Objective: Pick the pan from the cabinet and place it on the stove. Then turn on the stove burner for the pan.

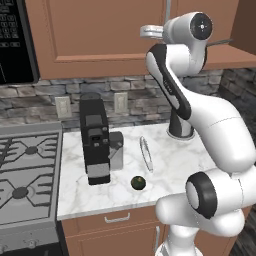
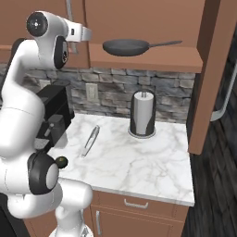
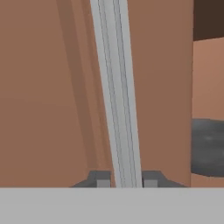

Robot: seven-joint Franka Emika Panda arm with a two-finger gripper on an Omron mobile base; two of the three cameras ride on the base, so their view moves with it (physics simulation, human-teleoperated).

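The gripper (image 3: 124, 181) is pinching the cabinet's silver bar handle (image 3: 117, 96) between its fingertips, while the pan (image 2: 126, 46) is sitting just beyond on the cabinet (image 2: 152, 58) shelf

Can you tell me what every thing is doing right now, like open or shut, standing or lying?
claw: shut on the cabinet door handle
cabinet: right side open
pan: flat on the cabinet shelf, untouched
stove: nothing on the grates
paper towel roll: standing upright
coffee machine: standing upright
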